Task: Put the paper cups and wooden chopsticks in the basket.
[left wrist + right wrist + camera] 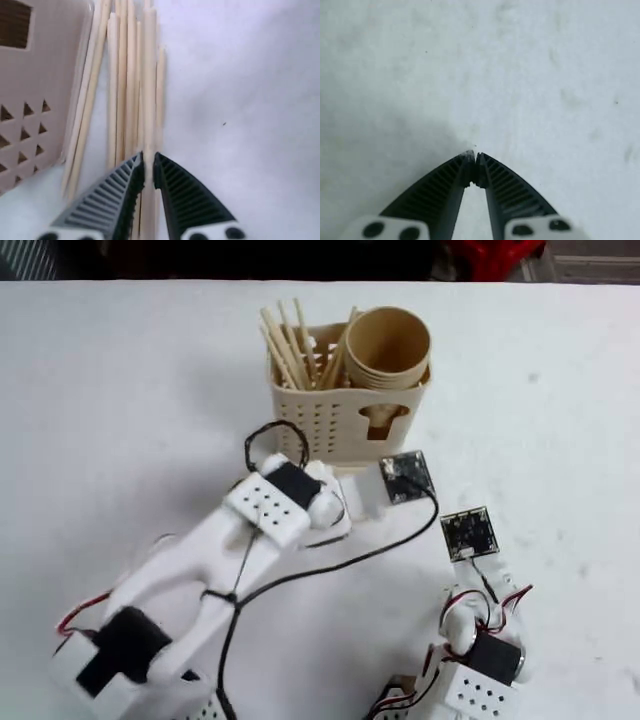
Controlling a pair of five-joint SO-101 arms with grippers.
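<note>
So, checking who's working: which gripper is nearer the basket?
Left. The left gripper sits beside the basket, shut on chopsticks; the right gripper is off over bare table.

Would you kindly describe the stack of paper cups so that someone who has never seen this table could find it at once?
On the white table, look to the far middle for the pale perforated basket. The paper cups sit nested in its right-hand part. They are the one wide, round, tan opening there, next to the thin wooden chopsticks standing fanned out on the left.

High view overlooks the table [120, 370]; close left wrist view shares its chopsticks [290, 345].
</note>
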